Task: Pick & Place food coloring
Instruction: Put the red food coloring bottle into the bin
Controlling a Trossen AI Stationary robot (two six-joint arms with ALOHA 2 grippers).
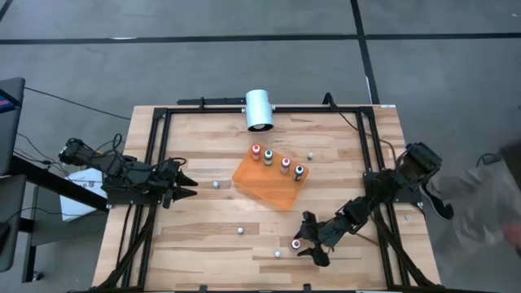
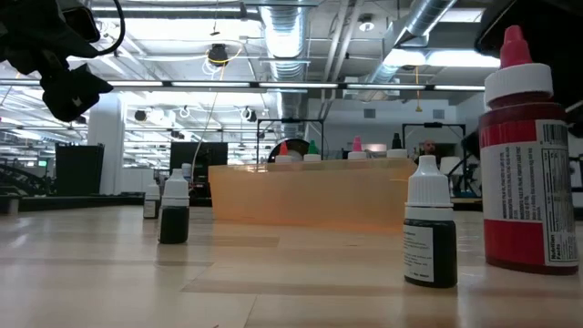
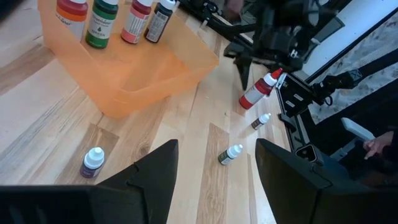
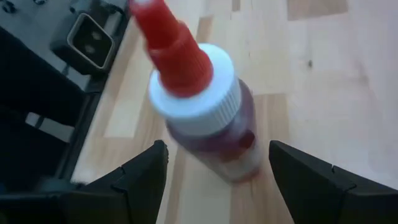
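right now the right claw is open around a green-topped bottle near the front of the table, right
Not quite. The right claw is open around a red-topped bottle, not a green one; the right wrist view shows the red tip plainly. The rest stands.

Roughly ten bottles point(image 1: 285, 165), one tray point(image 1: 264, 185)

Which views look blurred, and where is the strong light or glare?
Right wrist view: the red-topped bottle is close and soft, between the open right gripper fingers. Low view: bright ceiling lights behind, the near red bottle looms large. High view: even light, faint shadows.
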